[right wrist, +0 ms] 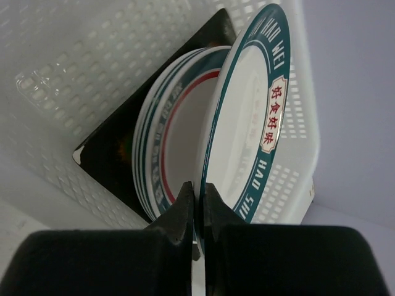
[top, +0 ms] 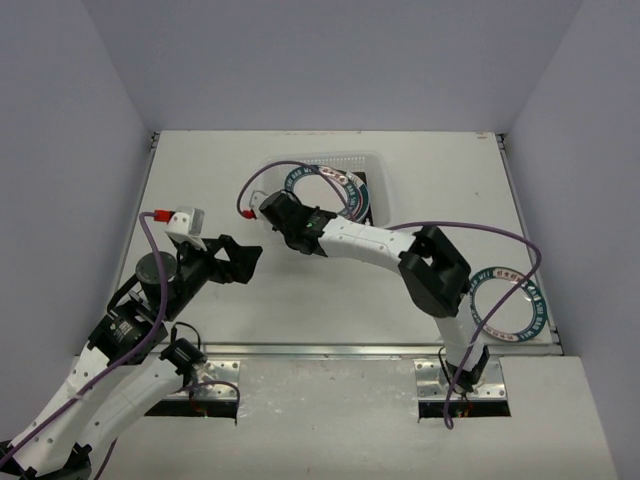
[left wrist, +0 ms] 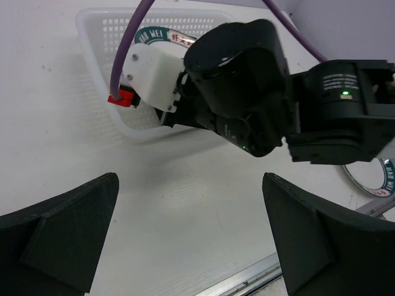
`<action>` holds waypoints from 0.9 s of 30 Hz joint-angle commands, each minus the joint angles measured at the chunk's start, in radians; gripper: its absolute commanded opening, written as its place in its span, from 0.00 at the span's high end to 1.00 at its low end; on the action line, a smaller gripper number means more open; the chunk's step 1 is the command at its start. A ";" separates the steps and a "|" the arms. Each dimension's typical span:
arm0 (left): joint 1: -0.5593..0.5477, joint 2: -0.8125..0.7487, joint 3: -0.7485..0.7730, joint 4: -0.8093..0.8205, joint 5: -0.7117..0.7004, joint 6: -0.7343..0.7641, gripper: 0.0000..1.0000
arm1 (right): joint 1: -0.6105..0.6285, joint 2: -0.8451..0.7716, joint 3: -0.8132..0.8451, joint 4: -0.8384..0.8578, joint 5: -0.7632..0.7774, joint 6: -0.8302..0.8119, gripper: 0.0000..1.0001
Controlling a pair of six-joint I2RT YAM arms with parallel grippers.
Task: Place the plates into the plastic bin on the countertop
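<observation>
From above, the bin (top: 372, 160) sits at the back middle of the bench (top: 210, 180). The right arm (top: 365, 240) reaches to it from the right, and the right gripper (top: 300, 222) is at the bin's near edge with a teal-rimmed plate (top: 345, 180) lying within the bin's outline. A loose plate (top: 522, 300) lies flat on the bench at the right, partly hidden by that arm. The left gripper (top: 243, 262) hangs over bare bench left of centre, its jaws spread wide and nothing between them.

The left wrist view shows that gripper's two dark fingers (left wrist: 62, 234) far apart at the bottom corners, with white bench between. Ahead, the right arm's black wrist blocks much of the bin, and the loose plate shows at the right edge.

In the right wrist view the gripper (right wrist: 199, 200) is pinched tight on the rim of the teal-rimmed plate, which is angled away from a stack (right wrist: 162, 139) of round plates inside the bin. Behind the stack is a dark square plate (right wrist: 102, 154) against the mesh wall.
</observation>
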 commanded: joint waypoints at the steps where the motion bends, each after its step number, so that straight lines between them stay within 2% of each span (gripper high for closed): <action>1: -0.004 0.004 0.000 0.033 -0.014 -0.005 0.00 | -0.026 0.029 0.122 -0.064 0.063 0.075 1.00; 3: -0.004 0.002 0.000 0.033 -0.016 -0.005 0.00 | -0.025 0.037 0.127 -0.081 0.060 0.086 0.95; 6: -0.006 0.002 0.000 0.032 -0.014 -0.005 0.00 | -0.024 0.037 0.119 -0.073 0.078 0.081 0.53; 9: -0.004 0.001 0.000 0.033 -0.014 -0.005 0.00 | -0.023 0.016 0.103 -0.075 0.076 0.100 0.28; 13: -0.004 0.001 -0.002 0.032 -0.017 -0.007 0.00 | -0.023 -0.065 0.076 -0.086 0.053 0.144 0.08; 15: -0.004 0.002 -0.002 0.033 -0.019 -0.007 0.00 | -0.024 -0.091 0.068 -0.115 0.037 0.171 0.01; 20: -0.004 0.008 0.000 0.030 -0.020 -0.007 0.00 | -0.038 -0.154 0.052 -0.235 0.035 0.238 0.01; 23: -0.005 0.007 0.000 0.030 -0.026 -0.008 0.00 | -0.104 -0.256 0.021 -0.322 0.019 0.487 0.01; 27: -0.004 0.002 0.000 0.029 -0.032 -0.011 0.00 | -0.253 -0.451 -0.117 -0.407 -0.047 0.813 0.01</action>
